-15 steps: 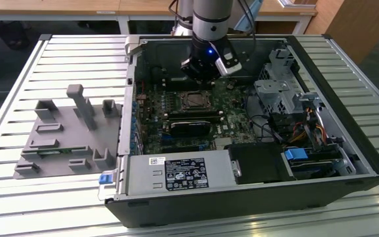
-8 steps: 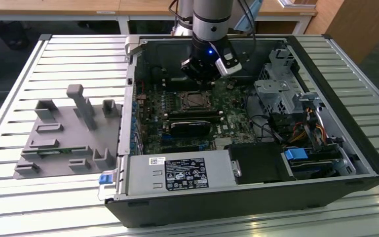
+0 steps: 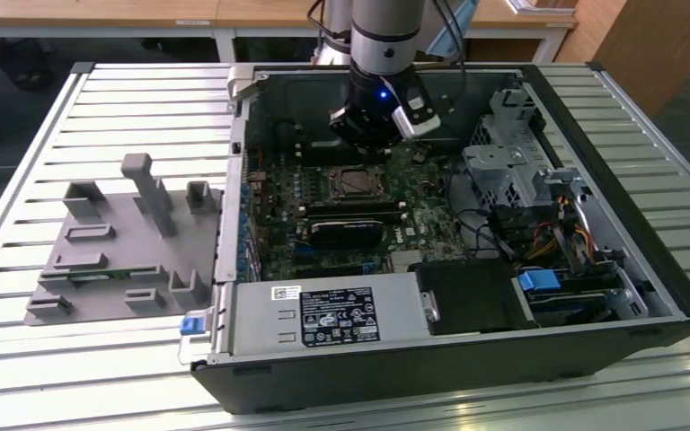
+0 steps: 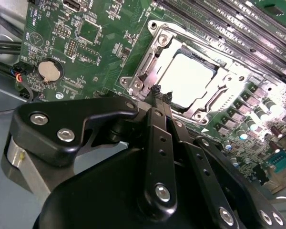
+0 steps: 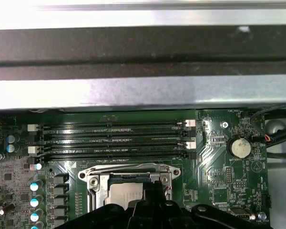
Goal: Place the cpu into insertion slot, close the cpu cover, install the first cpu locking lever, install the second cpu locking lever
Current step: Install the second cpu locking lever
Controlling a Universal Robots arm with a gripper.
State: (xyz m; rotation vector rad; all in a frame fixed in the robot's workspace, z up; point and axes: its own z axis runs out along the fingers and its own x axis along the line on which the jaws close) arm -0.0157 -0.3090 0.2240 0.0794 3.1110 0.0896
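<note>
One hand (image 4: 161,94) pinched together, partly hiding cpu (image 4: 188,81) edge

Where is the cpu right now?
In the second wrist view, the cpu sits in the insertion slot under the cpu cover, just beyond the tool tips.

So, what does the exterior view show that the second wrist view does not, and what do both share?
Exterior view: the open computer case on a slatted table, a grey fixture, the arm above the board. Second wrist view: the gripper with fingertips together by the cpu cover, closed on nothing, and a coin battery. Both: the green board and the insertion slot.
</note>
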